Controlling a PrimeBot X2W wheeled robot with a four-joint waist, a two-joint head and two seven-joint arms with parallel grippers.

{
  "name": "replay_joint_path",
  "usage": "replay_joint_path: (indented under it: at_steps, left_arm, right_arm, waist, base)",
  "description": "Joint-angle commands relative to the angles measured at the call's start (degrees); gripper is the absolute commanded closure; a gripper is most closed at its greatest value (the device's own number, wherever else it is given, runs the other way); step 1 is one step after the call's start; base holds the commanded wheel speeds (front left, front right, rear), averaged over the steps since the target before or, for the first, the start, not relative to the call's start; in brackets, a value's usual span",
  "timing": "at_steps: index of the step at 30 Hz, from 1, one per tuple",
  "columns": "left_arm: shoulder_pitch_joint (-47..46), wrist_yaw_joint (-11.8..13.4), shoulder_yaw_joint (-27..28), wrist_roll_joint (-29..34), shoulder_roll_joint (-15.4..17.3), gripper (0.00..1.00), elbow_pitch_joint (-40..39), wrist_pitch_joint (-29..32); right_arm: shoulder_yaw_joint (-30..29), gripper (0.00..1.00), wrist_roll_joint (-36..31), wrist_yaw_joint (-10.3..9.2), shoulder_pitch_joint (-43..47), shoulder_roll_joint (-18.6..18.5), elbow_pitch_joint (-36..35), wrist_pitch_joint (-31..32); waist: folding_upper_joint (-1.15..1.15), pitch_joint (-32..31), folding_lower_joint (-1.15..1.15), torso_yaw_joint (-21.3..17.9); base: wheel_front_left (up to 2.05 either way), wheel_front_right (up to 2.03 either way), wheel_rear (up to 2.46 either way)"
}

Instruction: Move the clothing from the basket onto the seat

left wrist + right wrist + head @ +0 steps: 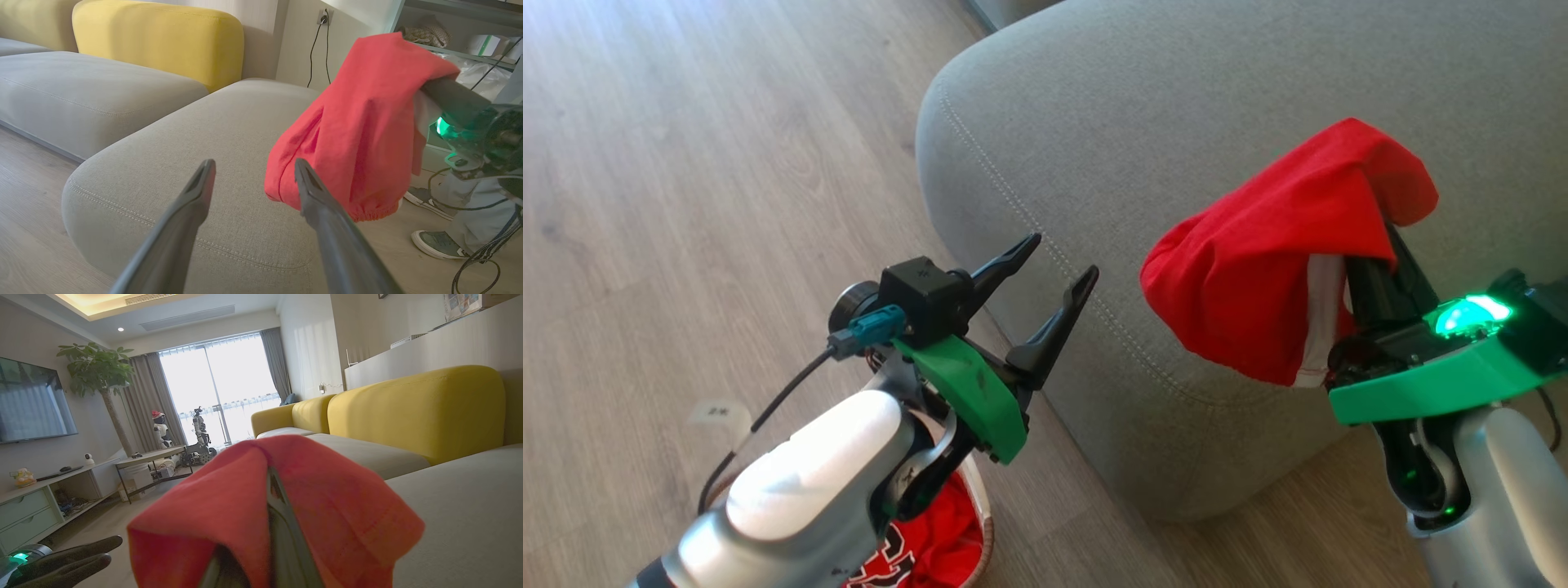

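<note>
Two R gripper (pixel 274 490) fingers pinched tight on red garment (pixel 1258 269); I see it draped over them, hanging above seat (pixel 1176 122) edge. My L gripper (pixel 1062 256) is spread wide, nothing betw. fingers, tips just beside seat corner. Below/behind L fingers: basket (pixel 988 531) w/ numbered jersey (pixel 939 539) inside.
</note>
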Motion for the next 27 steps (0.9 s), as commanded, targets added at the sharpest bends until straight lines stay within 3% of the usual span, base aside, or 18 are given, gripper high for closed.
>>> replay_joint_path:
  at_steps: [1, 15, 27]
  left_arm:
    - [-4.0, 0.1, 2.2, 0.5, 1.5, 0.0, -1.9, 0.0]
    - [-5.5, -0.1, 1.8, 0.9, 1.9, 0.0, -2.7, 0.7]
    - [-9.9, -1.0, 1.3, 2.2, 3.1, 0.0, -4.5, 3.6]
  right_arm:
    - [0.6, 1.0, -0.4, 0.42, -0.7, 0.2, -2.5, 0.1]
    - [-1.2, 1.0, 0.1, 0.42, -4.8, -0.5, -1.0, 0.7]
    - [0.4, 1.0, 4.9, 0.42, -21.4, -5.4, 12.7, 0.6]
  waist:
    - [0.0, 0.4, 0.0, -0.5]
    - [0.0, 4.0, 0.0, 0.1]
    - [0.0, 12.3, 0.0, 3.9]
  base:
    - [0.0, 0.0, 0.0]
    - [0.0, 0.0, 0.0]
    - [0.0, 0.0, 0.0]
